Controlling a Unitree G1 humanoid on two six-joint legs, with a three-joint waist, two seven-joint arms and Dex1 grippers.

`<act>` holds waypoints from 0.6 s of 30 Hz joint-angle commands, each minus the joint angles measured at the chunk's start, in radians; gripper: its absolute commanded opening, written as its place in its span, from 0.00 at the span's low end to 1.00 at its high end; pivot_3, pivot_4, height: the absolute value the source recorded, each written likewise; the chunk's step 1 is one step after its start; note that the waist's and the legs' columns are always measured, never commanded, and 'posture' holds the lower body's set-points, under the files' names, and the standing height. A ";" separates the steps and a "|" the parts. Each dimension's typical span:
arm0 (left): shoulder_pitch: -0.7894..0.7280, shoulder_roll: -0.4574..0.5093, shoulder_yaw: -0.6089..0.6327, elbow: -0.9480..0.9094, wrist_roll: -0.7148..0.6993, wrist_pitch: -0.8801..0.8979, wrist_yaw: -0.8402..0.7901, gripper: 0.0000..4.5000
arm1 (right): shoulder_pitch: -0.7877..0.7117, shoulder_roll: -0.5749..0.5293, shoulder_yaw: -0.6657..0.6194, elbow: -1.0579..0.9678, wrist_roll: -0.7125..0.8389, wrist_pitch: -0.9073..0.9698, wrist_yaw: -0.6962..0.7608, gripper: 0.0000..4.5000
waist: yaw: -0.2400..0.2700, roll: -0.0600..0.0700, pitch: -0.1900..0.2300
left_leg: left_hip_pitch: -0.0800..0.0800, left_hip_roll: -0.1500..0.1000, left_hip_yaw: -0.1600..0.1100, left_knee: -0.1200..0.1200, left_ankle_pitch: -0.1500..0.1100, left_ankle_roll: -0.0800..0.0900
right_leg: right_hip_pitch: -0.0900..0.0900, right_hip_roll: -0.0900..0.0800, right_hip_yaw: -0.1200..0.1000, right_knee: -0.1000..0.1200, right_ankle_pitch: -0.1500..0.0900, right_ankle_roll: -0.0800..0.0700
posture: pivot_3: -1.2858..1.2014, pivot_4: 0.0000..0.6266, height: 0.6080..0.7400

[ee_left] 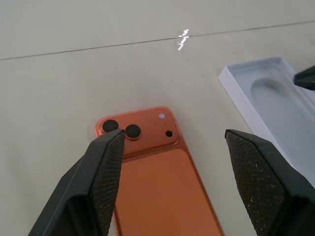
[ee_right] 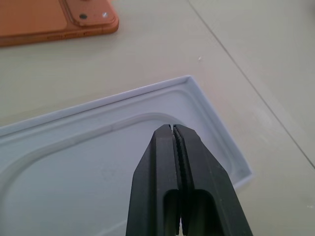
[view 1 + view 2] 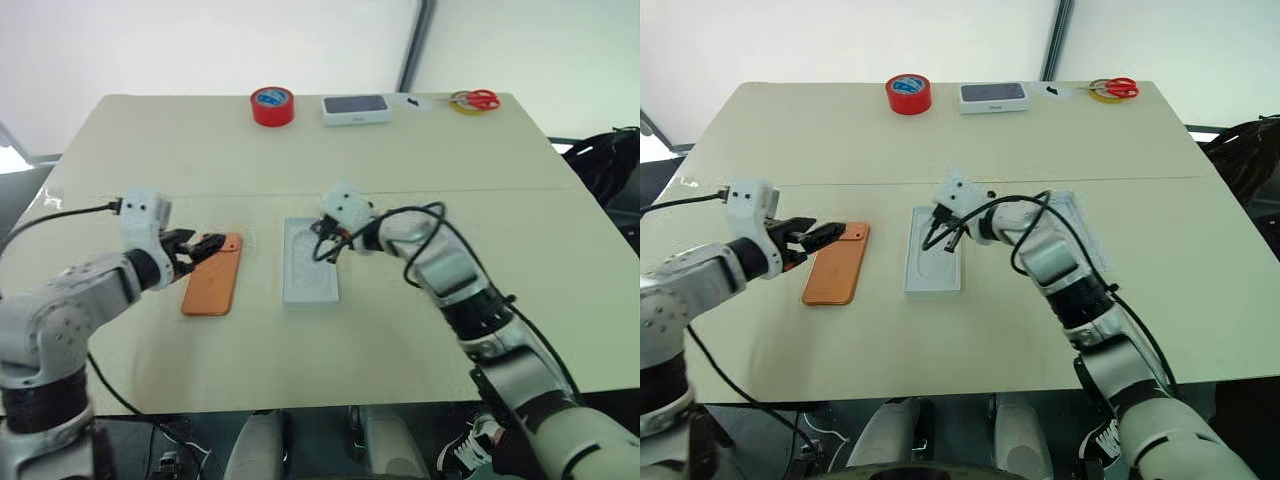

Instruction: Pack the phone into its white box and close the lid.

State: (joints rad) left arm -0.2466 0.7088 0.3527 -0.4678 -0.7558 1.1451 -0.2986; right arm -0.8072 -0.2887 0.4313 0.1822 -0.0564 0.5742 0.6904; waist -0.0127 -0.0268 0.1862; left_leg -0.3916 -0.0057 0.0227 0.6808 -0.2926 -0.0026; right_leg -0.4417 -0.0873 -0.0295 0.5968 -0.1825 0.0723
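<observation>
The orange phone [image 3: 212, 282] lies flat on the table, back up, with its camera block [image 1: 138, 129] at the far end. My left gripper [image 3: 205, 246] hovers open over that far end, its fingers [image 1: 106, 167] only partly spread. An open white box tray with a rounded recess lies just right of the phone. My right gripper [image 2: 172, 127] is shut with nothing in it, just above the tray's far end. A pale rectangular shape [image 3: 1085, 215] lies behind my right forearm. I cannot tell whether it is the lid.
Along the table's far edge stand a red tape roll [image 3: 272, 106], a white box with a dark top [image 3: 355, 109], and red-handled scissors [image 3: 478, 99] on a yellow ring. A dark bag [image 3: 612, 160] sits off the right side. A seam crosses the tabletop.
</observation>
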 commanded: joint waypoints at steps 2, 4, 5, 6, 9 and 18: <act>0.132 0.112 -0.045 -0.087 0.086 -0.135 -0.135 0.75 | -0.053 0.052 0.044 0.116 -0.073 -0.039 -0.039 0.02 | -0.005 0.001 0.000 | 0.000 0.000 0.000 0.000 0.000 0.000 | 0.000 0.000 0.000 0.000 0.000 0.000 | 0.52 0.24 0.94; 0.175 0.127 -0.047 -0.101 0.098 -0.161 -0.158 0.75 | -0.054 0.060 0.057 0.142 -0.087 -0.045 -0.026 0.02 | -0.001 0.001 0.000 | 0.000 0.000 0.000 -0.001 0.000 0.001 | -0.001 0.000 0.000 0.000 0.000 0.000 | 0.52 0.24 0.94; 0.192 0.129 -0.048 -0.107 0.103 -0.169 -0.164 0.75 | -0.054 0.060 0.066 0.149 -0.096 -0.044 -0.018 0.02 | -0.002 0.001 0.000 | 0.000 0.000 0.000 -0.001 0.000 0.001 | -0.001 0.000 0.000 0.000 0.000 0.000 | 0.52 0.24 0.94; 0.207 0.128 -0.050 -0.115 0.109 -0.175 -0.166 0.75 | -0.052 0.057 0.076 0.150 -0.104 -0.043 -0.006 0.02 | -0.001 0.001 0.000 | 0.000 0.000 0.000 -0.001 0.000 0.001 | -0.001 0.000 0.000 0.000 0.000 0.000 | 0.52 0.24 0.94; 0.240 0.118 -0.052 -0.131 0.124 -0.184 -0.166 0.75 | -0.049 0.050 0.078 0.135 -0.122 -0.068 0.007 0.02 | -0.003 0.001 0.000 | 0.000 0.000 -0.001 -0.001 0.000 0.001 | -0.001 0.000 -0.001 0.000 0.000 0.000 | 0.52 0.24 0.94; 0.169 -0.075 0.157 -0.033 0.001 -0.022 0.007 0.94 | -0.048 0.127 0.009 -0.085 -0.018 0.051 0.057 0.00 | -0.003 0.001 0.000 | 0.000 0.001 -0.001 0.000 -0.001 0.001 | -0.001 0.001 -0.001 0.001 0.002 0.004 | 0.52 0.24 0.94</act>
State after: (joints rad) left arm -0.0491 0.6449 0.4331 -0.5097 -0.7177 1.0900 -0.3346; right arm -0.8433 -0.1878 0.4428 0.1589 -0.0932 0.6009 0.7443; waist -0.0159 -0.0263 0.1864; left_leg -0.3915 -0.0043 0.0214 0.6803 -0.2932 -0.0015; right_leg -0.4423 -0.0859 -0.0313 0.5981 -0.1800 0.0763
